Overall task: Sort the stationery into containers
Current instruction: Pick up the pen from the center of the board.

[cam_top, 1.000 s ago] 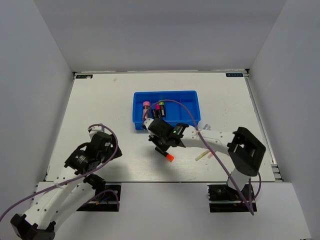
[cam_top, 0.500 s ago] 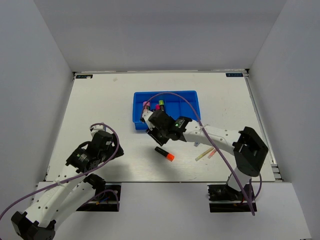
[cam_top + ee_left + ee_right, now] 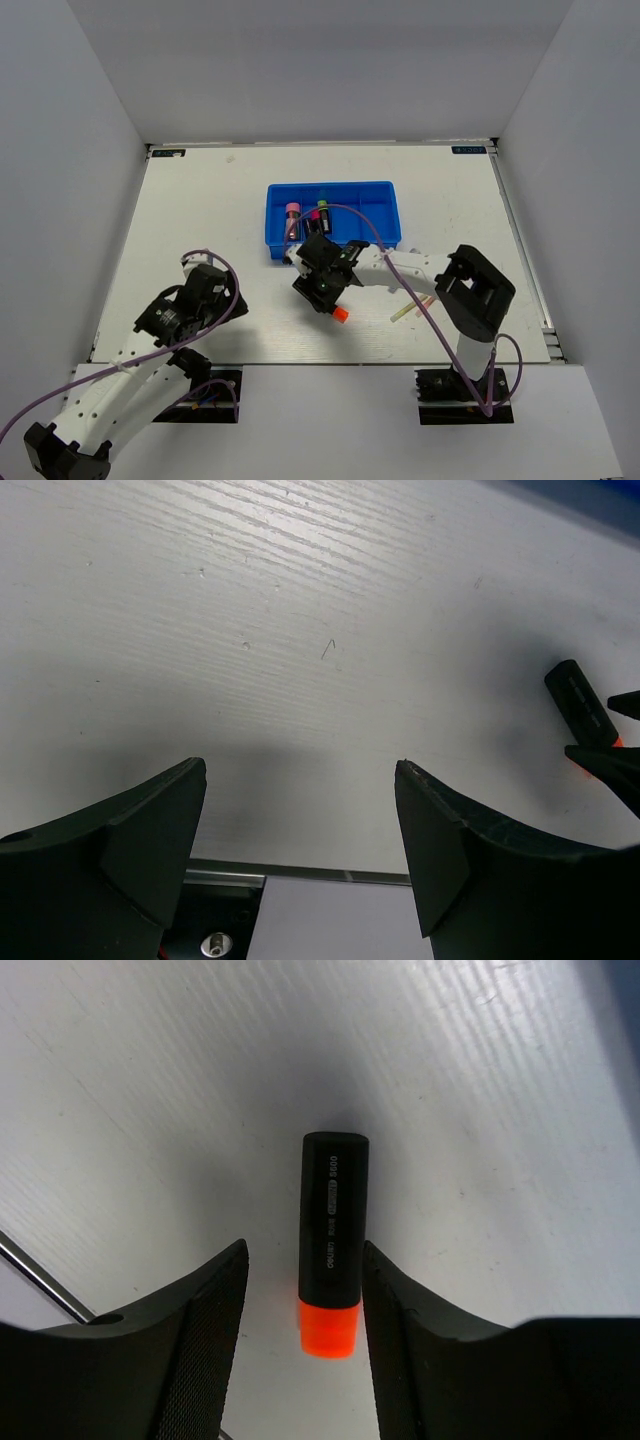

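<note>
An orange-capped highlighter (image 3: 333, 1245) is lying flat on the white, wood-grained counter (image 3: 200, 200), towards the near edge and in front of the tray. Its body is black with small printed lettering, and its cap is pointing at the near edge. The right claw (image 3: 302, 1247) is straddling it with fingers apart, one on each side, not clamping it. To the near left, the left claw (image 3: 300, 810) is hanging over bare counter with fingers spread wide, gripping nothing. Beside the right arm, a pale-yellow stick (image 3: 404, 314) and a pink stick (image 3: 426, 301) are lying close together. Farther back, the blue tray (image 3: 380, 187) is holding a pink-capped highlighter (image 3: 292, 214), a green-capped highlighter (image 3: 322, 210) and a magenta-capped one between them, all in its left half. Plain pale grey walls (image 3: 320, 70) are closing in the counter on three sides.
</note>
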